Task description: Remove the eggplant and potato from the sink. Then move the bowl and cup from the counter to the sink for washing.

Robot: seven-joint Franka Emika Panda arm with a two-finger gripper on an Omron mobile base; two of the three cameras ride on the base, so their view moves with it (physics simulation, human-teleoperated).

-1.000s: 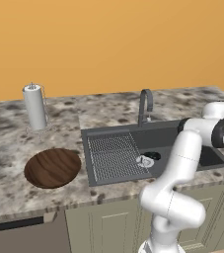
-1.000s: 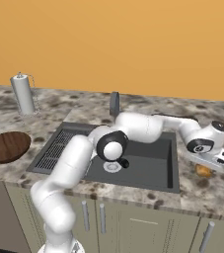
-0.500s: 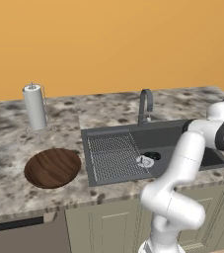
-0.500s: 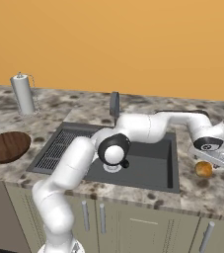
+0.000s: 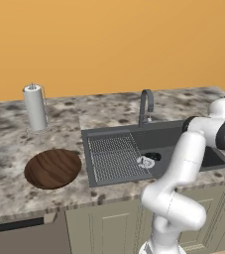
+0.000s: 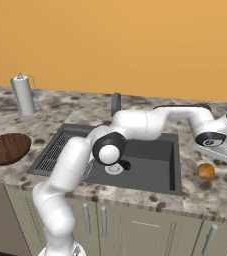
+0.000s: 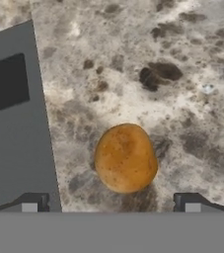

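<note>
Left base view: the dark brown streaky wooden bowl (image 5: 53, 168) rests on the speckled granite table (image 5: 5, 149), at 9 o'clock from the dark grey sink (image 5: 134, 151).

Right base view: the small orange-tan potato (image 6: 206, 171) lies on the table at 3 o'clock from the sink.

Hand view: the end effector (image 7: 110, 202) hovers fingers apart, empty, above the potato.

Orange-tan potato (image 7: 126, 158), speckled granite counter (image 7: 148, 64)

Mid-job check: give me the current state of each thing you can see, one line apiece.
potato: out of the sink, lying free on the counter beside the basin.
hand: open, above the potato, holding nothing.
eggplant: in the sink, near the drain.
bowl: upright on the counter, not yet moved.
paper towel roll: standing upright on the counter.
</note>
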